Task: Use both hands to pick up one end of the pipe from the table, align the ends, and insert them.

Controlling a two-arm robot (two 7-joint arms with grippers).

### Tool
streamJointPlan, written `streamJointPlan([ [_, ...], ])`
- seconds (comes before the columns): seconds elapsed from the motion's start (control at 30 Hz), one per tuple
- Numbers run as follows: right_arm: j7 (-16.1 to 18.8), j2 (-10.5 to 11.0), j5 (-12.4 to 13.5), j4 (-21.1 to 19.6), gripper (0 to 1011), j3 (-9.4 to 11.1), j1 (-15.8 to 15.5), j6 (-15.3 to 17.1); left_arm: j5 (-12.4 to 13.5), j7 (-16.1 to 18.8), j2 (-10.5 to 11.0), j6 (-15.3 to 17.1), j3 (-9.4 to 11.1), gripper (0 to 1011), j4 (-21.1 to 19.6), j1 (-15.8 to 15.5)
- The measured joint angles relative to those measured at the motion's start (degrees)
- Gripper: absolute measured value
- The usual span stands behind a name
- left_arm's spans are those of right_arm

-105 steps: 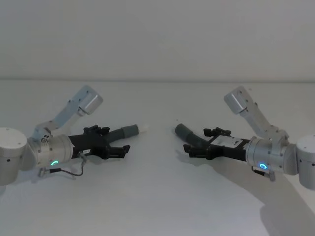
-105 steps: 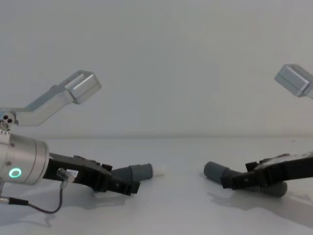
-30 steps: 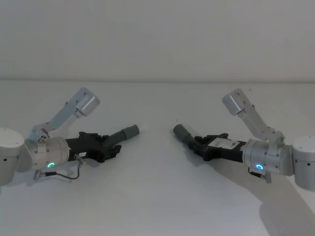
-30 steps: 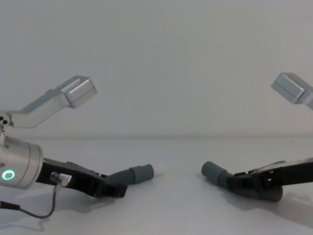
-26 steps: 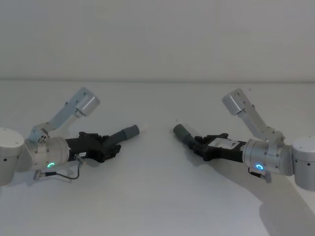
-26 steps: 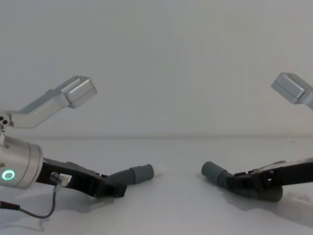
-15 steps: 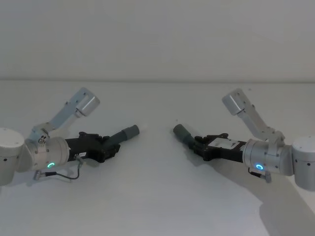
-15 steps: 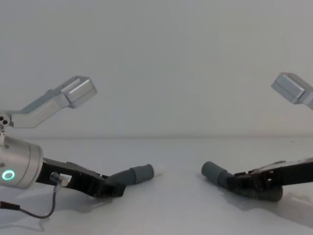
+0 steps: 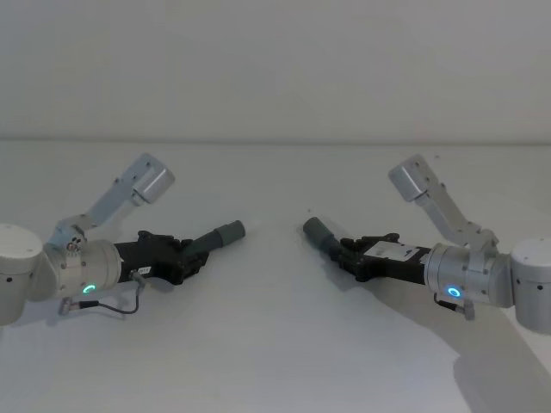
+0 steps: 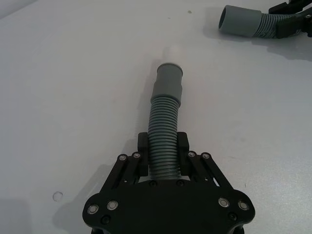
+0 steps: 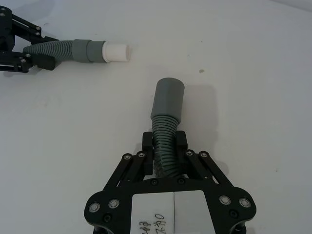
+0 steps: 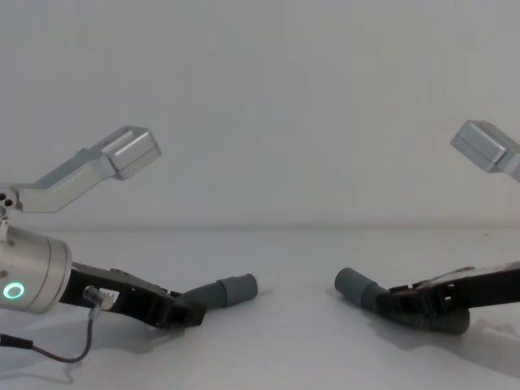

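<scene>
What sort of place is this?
Probably a bare robot test bench: plain white table, blank wall behind, left claw gripping the white-tipped hose, right claw gripping the plain-cuffed hose.

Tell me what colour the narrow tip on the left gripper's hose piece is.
White tip, beyond a grey cuff; clearest in the right wrist view.

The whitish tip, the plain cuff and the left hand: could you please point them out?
whitish tip (image 11: 117,52), right wrist view, middle of its side.
plain cuff (image 11: 168,99), right wrist view, middle of its smooth wall.
left hand (image 10: 163,146), left wrist view, midway between its fingertips.
</scene>
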Motion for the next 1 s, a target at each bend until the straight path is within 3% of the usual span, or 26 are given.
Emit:
streamJointPlan([
  [1.0, 0.00, 0.00, 0.00, 0.00, 260, 0.00, 0.00, 0.00, 0.00, 0.00, 0.00, 0.00, 0.00, 327, 0.00, 0.00],
])
